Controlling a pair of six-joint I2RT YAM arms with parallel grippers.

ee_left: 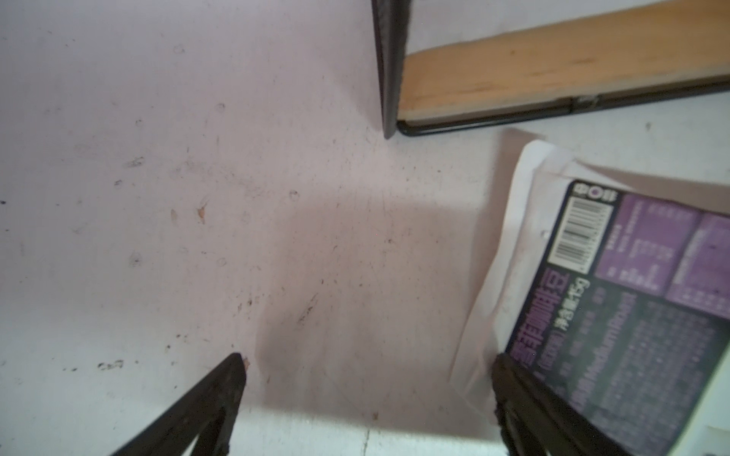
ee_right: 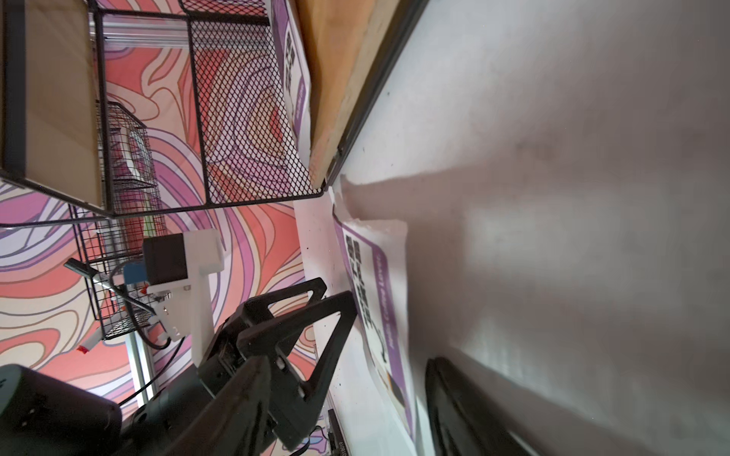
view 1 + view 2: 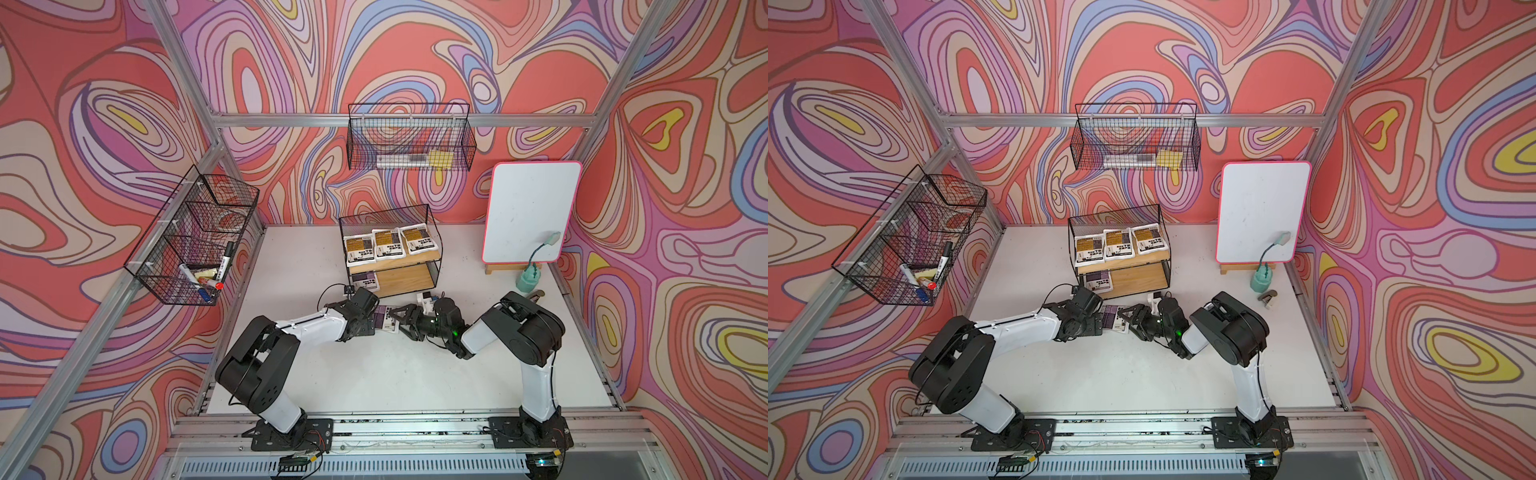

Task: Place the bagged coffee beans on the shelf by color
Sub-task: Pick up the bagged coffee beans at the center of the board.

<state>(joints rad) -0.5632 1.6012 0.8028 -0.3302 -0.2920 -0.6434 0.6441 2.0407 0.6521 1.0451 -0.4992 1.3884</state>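
Concerns, by judgement, the pickup of the remaining purple pouch (image 3: 384, 319), flat on the table (image 3: 374, 374), low in the middle of both top views, just below the shelf (image 3: 409, 277) in the frame. Belongs on the lower board, on the bare wood beside the other purple pouch (image 3: 365, 282), under the three orange pouches (image 3: 387, 245). From the left: better to hold the left gripper (image 1: 369, 357) low and quiet against the pouch, to prevent sliding. In the middle: better to take the white border and not the bulging part; soft bag, easy to fold or to slip. On the right: better to close the right gripper (image 3: 403, 320) fully before lifting, then to rise slowly and to enter the lower tier without knocking the shelf. About the left gripper: stands wide open, holds nothing, rests one of its fingers (image 1: 525, 398) at the pouch's edge, lower right of the left wrist view, seemingly in touch. About the right gripper: stands partly open, narrower than the left, takes the pouch's opposite border between its fingers in the right wrist view, does not clamp it yet.
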